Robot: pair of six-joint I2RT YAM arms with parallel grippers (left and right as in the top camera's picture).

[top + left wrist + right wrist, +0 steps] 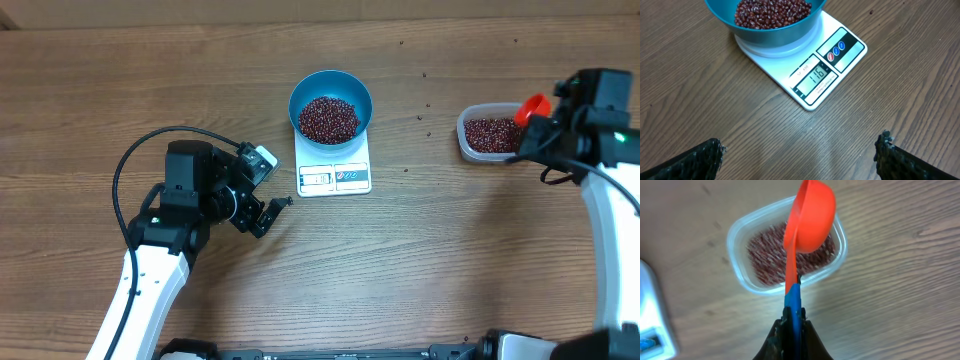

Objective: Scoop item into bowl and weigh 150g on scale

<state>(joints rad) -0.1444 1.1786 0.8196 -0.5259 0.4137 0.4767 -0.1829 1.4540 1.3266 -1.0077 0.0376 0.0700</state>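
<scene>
Clamping scoop (810, 215) over tub (738, 231): right tool (794, 314)

Bowl (364, 92) of beans (328, 119) sits on the scale (335, 166).

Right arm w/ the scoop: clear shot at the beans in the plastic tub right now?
Probably yes. The right gripper is shut on the scoop, whose cup hangs over the open tub; nothing lies between it and the beans.
</scene>
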